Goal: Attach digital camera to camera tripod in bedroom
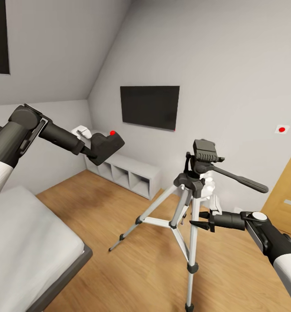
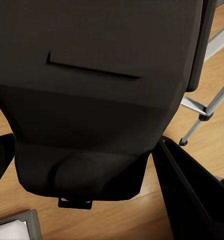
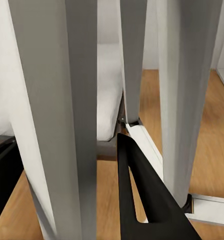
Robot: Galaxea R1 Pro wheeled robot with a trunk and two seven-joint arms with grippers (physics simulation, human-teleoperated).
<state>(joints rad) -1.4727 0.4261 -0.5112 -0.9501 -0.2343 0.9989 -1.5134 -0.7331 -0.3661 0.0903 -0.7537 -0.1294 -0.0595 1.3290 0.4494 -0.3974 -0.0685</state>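
The digital camera (image 1: 108,143), black with a red dot on top, hangs in the air left of the tripod, with my left gripper (image 1: 96,152) shut on it. In the left wrist view the camera body (image 2: 101,90) sits between the black fingers (image 2: 192,200). The camera tripod (image 1: 193,190) stands on the wooden floor, its black pan head (image 1: 204,151) bare and its long handle (image 1: 245,178) pointing right. My right gripper (image 1: 196,219) is open at the tripod's upper legs. In the right wrist view a silver leg (image 3: 56,100) stands between the fingers (image 3: 147,200).
A grey-framed bed (image 1: 28,247) fills the lower left. Along the far wall stand a grey cubby shelf (image 1: 128,171) and a wall-mounted TV (image 1: 149,106). A white ball-cluster lamp (image 1: 211,186) stands just behind the tripod, and a wooden door (image 1: 288,195) is at the right.
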